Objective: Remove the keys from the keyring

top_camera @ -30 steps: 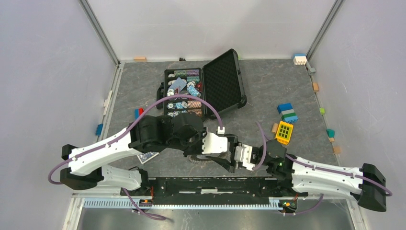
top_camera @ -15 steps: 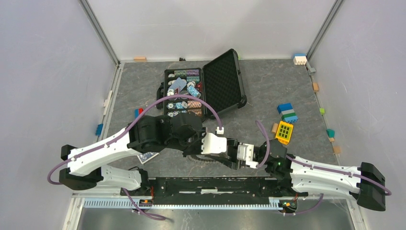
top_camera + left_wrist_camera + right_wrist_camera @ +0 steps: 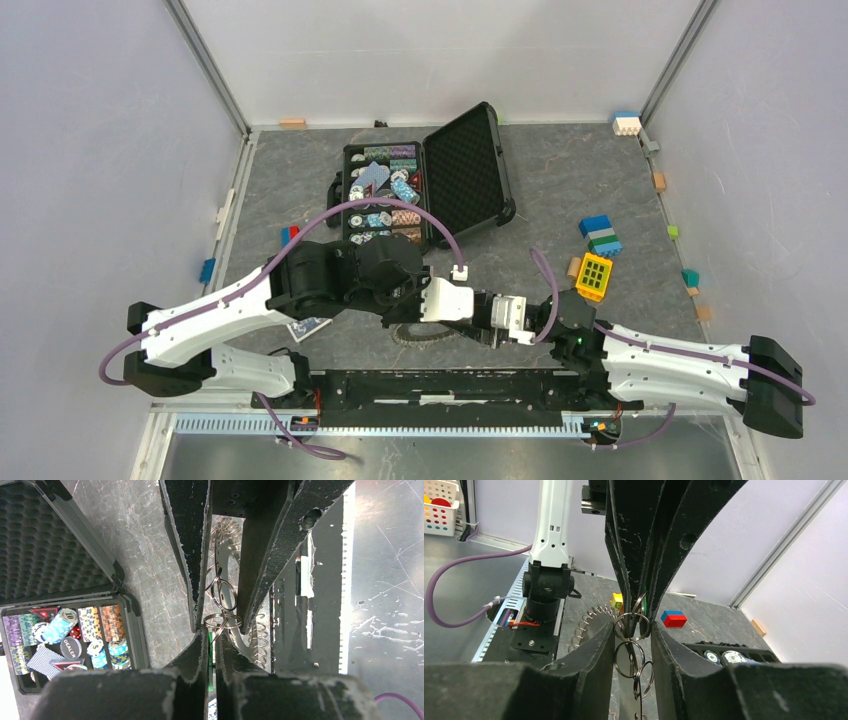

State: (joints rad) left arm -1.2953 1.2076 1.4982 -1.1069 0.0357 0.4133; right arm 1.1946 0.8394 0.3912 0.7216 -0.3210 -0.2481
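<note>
Both my jaws meet above the large silver keyring [image 3: 420, 338] on the table [image 3: 560, 190]: left jaws clamp the bright green tag [image 3: 210, 655] as my anchor; right jaws, apart, straddle the small linked rings [image 3: 222, 589].

Both arms reach inward, claws meeting tip to tip.
The left arm [image 3: 220, 315] and right arm [image 3: 680, 360] stretch low toward the lower centre of the overhead frame. The left claw [image 3: 213, 635] is pinched tight on a green tag [image 3: 210, 672]; the right claw [image 3: 632, 630] faces it, fingers parted.
</note>
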